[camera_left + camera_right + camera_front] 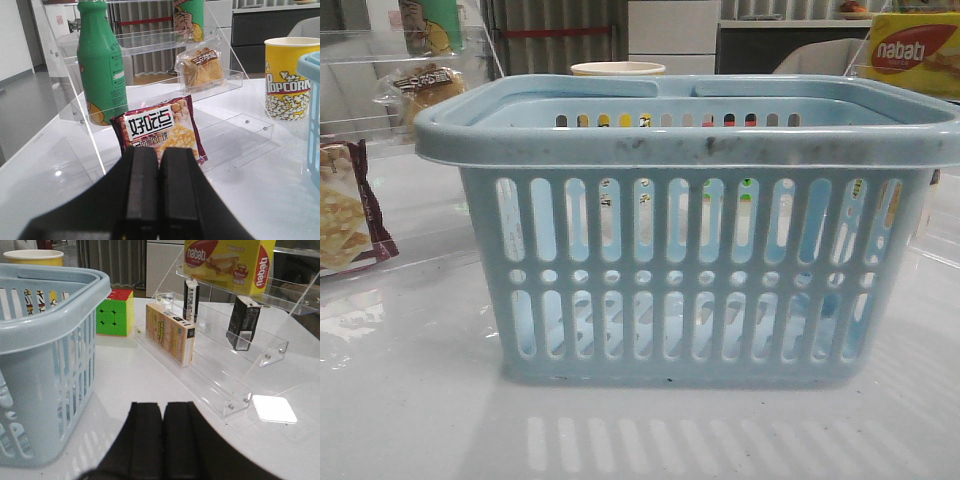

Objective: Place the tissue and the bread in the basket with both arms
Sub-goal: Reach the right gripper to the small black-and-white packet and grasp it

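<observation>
**One basket, one bread, two tissue packs**

We see one basket mid-table, a popcorn cup behind it. One bread sits on the left clear rack above a cracker bag. Two tissue packs lean on the right rack. Our left gripper and right gripper are closed, empty.

The white table carries the basket (light blue), 2 clear racks and a popcorn cup.

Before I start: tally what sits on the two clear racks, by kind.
Bottles: 1, green bottle
Cartoon-print containers: 1
Bread: 1
Snack bags: 1, cracker bag
Boxes: 2, nabati box, small carton
Dark packs: 2
Total: 8
</observation>
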Motion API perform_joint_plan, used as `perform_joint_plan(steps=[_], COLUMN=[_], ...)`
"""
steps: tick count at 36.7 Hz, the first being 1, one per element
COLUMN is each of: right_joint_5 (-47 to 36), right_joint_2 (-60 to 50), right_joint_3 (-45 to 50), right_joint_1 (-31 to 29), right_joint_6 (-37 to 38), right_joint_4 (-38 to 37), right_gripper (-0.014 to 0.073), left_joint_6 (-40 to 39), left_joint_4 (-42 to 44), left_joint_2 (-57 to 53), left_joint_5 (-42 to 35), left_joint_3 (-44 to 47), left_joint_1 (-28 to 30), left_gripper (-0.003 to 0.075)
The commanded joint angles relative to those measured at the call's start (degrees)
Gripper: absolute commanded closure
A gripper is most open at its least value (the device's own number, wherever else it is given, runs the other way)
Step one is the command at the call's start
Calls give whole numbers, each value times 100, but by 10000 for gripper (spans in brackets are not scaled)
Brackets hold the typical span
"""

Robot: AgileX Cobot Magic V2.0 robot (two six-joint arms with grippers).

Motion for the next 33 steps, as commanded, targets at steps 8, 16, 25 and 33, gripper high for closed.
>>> perform_joint_plan(steps=[8, 16, 25, 33], right_joint_5=[-569, -672, -762, 943], right_joint_2=[-105, -105, -105, 836], right_joint_3=[-1, -1, -670, -3035], right_joint_1=[-20, -20, -20, -20], right_joint_6=[-7, -7, -7, -7], right_joint_4=[-2, -2, -2, -47], right_gripper=[517, 517, 517, 517], left_joint_6=[-1, -1, -1, -1], left_joint_4=[-45, -45, -152, -152], left_joint_2=[-91, -91, -91, 725], left_joint_5=[-499, -594, -918, 471], left_joint_3=[0, 0, -405, -2834], left_joint_1=[-8, -8, -8, -8], left_gripper=[624, 624, 624, 624])
